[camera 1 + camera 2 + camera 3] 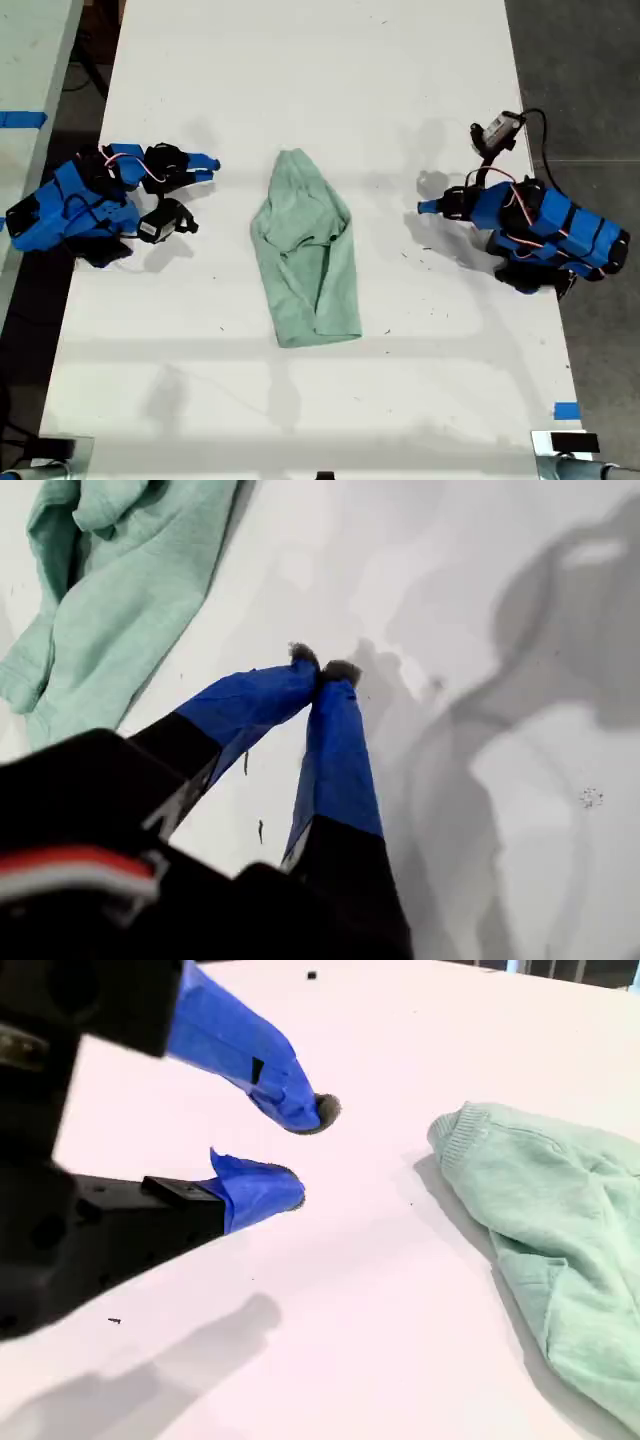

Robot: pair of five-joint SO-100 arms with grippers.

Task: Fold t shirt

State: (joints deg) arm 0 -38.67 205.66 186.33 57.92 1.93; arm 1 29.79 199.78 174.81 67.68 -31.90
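The t shirt [305, 250] lies bunched and wrinkled at the middle of the white table [350, 80]. Its narrow end points toward the far edge in the exterior view and its wider end toward the near edge. A fold runs along the side facing the exterior view's right.

The first gripper [428, 207] rests at the exterior view's right, well apart from the cloth, with bare tabletop between them. In the first wrist view its blue-taped fingers [335, 740] meet at the tips, so the first gripper [320, 668] is closed on nothing, and the t shirt [110, 590] lies off to one side.

The second gripper [208, 168] sits at the exterior view's left, level with the narrow end of the shirt and apart from it. In the second wrist view its jaws stand narrowly parted with nothing between them; the second gripper [300, 1150] hangs just above the table. The ribbed narrow end of the t shirt [560, 1240] lies near, not touching.

Open white surface surrounds the shirt on all sides, widest toward the far edge in the exterior view. Both arm bases sit close to the table's long edges. A strip of blue tape [566, 410] marks the near corner at the exterior view's right.
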